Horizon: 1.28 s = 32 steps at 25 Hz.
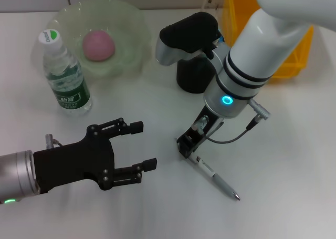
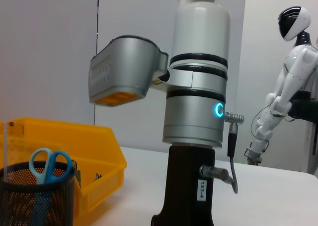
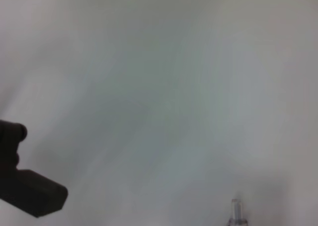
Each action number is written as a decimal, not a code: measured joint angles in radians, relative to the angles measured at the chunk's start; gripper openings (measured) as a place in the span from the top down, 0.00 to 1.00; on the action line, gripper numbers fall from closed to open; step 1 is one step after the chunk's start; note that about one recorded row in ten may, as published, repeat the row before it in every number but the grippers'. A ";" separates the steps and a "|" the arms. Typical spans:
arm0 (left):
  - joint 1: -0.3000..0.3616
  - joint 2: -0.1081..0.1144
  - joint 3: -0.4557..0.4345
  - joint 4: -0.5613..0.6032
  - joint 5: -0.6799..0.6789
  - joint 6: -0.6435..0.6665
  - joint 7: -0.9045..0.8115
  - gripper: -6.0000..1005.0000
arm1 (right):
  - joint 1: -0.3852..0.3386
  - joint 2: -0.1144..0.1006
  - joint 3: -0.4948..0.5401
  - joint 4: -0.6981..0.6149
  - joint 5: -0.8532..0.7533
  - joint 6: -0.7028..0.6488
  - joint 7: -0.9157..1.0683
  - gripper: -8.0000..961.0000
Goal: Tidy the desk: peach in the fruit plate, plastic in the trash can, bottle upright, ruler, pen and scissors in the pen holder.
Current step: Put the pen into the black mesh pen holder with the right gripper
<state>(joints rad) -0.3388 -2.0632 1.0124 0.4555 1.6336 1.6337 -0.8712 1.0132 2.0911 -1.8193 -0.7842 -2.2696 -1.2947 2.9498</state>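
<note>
- Right gripper (image 1: 187, 144) is down at the table, at the upper end of the pen (image 1: 215, 178). Can't tell whether its fingers are clamped on it.
- Pen lies flat on the white table (image 1: 283, 160), tip pointing away from the gripper toward the robot's near right.
- Left gripper (image 1: 140, 145) hovers low over the table to the left of the pen, fingers spread wide, holding nothing.
- Peach (image 1: 98, 44) sits in the pale green fruit plate (image 1: 131, 23), far left.
- Bottle (image 1: 65, 73) stands upright just in front of the plate.
- Black mesh pen holder (image 2: 35, 198) holds the blue-handled scissors (image 2: 47, 169); in the head view it's mostly hidden behind the right arm.
- Yellow bin (image 1: 294, 55) sits behind the right arm.
</note>
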 joint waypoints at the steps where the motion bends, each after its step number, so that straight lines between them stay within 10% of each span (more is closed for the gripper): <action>1: 0.000 0.000 0.000 0.000 0.000 0.000 0.000 0.21 | -0.009 -0.003 0.005 -0.011 -0.001 0.000 -0.002 0.85; 13: 0.002 0.000 -0.002 0.000 0.000 0.007 -0.007 0.21 | -0.194 -0.010 0.395 -0.456 -0.207 -0.056 -0.091 0.86; 18: -0.005 0.000 0.001 -0.013 0.000 0.011 -0.039 0.21 | -0.441 -0.007 0.440 -0.789 0.029 0.237 -0.374 0.86; 26: -0.027 -0.001 0.002 -0.015 0.000 0.027 -0.072 0.21 | -0.627 -0.004 0.381 -0.597 0.671 0.471 -1.099 0.86; 32: -0.040 -0.002 0.002 -0.015 0.000 0.024 -0.085 0.21 | -0.614 -0.006 0.368 -0.098 1.388 0.313 -1.970 0.85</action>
<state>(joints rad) -0.3786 -2.0648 1.0141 0.4402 1.6337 1.6578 -0.9566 0.3991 2.0856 -1.4517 -0.8819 -0.8814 -0.9819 0.9803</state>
